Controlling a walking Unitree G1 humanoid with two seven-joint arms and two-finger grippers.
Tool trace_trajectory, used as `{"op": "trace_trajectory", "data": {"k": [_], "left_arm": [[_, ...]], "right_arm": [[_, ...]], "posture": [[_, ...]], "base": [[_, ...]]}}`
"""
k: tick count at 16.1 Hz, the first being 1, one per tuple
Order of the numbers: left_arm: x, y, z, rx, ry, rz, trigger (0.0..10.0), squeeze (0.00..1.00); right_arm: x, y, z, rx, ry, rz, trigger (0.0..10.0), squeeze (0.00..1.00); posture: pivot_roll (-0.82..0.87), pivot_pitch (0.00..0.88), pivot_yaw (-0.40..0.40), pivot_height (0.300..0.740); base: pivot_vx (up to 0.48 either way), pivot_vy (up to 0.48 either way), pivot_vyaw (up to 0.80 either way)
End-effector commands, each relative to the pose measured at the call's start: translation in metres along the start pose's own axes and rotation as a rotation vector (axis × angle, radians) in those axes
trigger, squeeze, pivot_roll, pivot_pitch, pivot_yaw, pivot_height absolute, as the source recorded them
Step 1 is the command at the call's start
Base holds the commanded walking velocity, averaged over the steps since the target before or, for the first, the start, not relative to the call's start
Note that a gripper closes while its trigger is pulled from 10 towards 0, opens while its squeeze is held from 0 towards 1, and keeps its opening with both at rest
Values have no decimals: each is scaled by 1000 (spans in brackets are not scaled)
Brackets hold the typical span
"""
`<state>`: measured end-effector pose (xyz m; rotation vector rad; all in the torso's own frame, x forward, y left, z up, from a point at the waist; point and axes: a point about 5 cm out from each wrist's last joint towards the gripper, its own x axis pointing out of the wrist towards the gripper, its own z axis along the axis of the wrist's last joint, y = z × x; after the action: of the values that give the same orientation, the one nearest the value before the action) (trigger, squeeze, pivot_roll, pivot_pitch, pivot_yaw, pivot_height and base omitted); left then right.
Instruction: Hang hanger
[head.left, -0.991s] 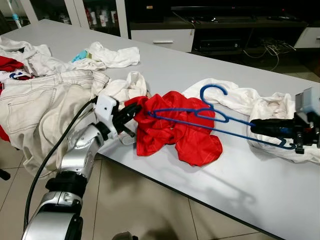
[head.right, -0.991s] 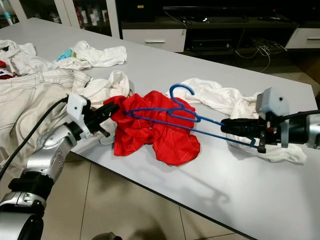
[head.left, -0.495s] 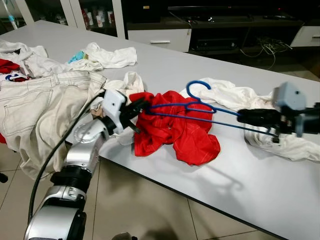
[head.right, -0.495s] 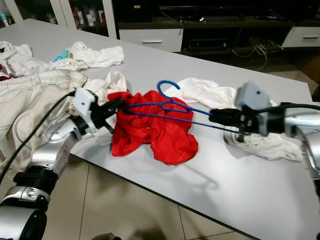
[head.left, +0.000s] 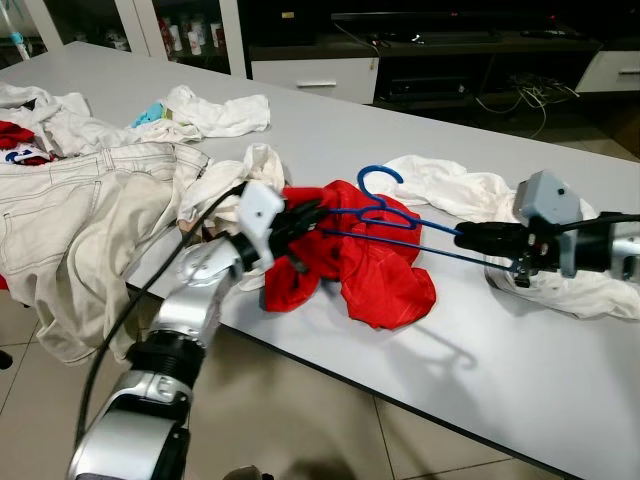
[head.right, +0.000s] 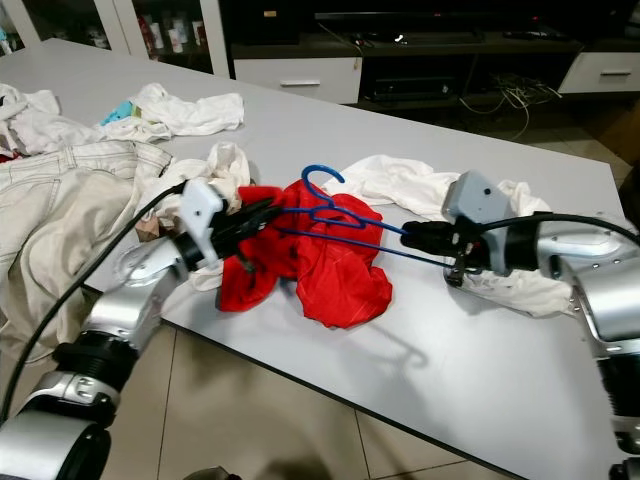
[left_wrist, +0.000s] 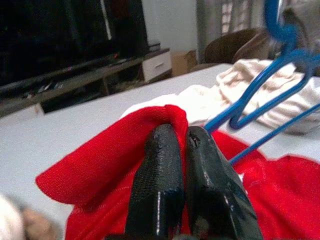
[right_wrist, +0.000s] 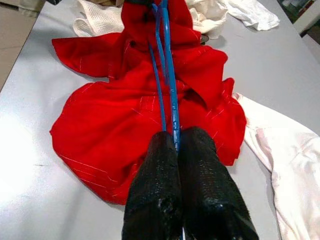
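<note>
Pinching red shirt (head.left: 375, 275) (left gripper (head.left: 308, 217)), right gripper (head.left: 470, 236) clamps blue hanger (head.left: 385, 212) beside white clothes (head.left: 455, 190).

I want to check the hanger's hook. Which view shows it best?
The left eye view: the blue hanger's hook stands whole above the red shirt. The right eye view matches; the wrist views show mainly its bars.

Arms: silver jointed segments with black collars. A black cable runs along the left arm. Each gripper has a pale grey wrist housing (camera block) and two textured black fingers (right_wrist: 192, 195).
</note>
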<state>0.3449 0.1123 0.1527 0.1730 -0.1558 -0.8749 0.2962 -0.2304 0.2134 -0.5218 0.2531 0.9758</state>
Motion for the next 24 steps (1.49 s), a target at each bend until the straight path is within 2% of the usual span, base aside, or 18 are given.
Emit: {"op": "trace_trajectory", "data": {"k": [1,3,5,9,11,15,18,24], "left_arm": [[9,-2,16,50,-51,-41,10000,0],[18,-9,24,59,-91,-68,10000,0],[24,-15,31,75,-114,-97,10000,0],[25,-20,32,91,-116,-120,10000,0],[26,-25,33,91,-122,-131,10000,0],[30,-34,37,96,-145,-165,10000,0],[33,-42,41,143,-157,-204,10000,0],[41,-61,51,136,-215,-295,10000,0]], "right_arm": [[2,-3,6,0,-11,-24,10000,0],[9,-8,13,41,-62,-72,10000,0],[14,-17,13,66,-62,-155,10000,0],[15,-31,14,120,-66,-268,10000,0],[18,-37,13,154,-66,-319,9333,0],[24,-38,14,186,-88,-319,9333,0],[31,-27,18,190,-121,-233,10000,0],[39,-24,23,215,-179,-216,10000,0]], "posture": [[-85,0,27,740],[-85,0,27,740],[-85,0,27,740],[-86,0,27,740],[-83,0,25,740],[-79,0,20,740],[-79,0,20,740],[-84,0,27,740]], "base": [[0,0,0],[0,0,0],[0,0,0],[0,0,0],[0,0,0],[0,0,0],[0,0,0],[0,0,0]]}}
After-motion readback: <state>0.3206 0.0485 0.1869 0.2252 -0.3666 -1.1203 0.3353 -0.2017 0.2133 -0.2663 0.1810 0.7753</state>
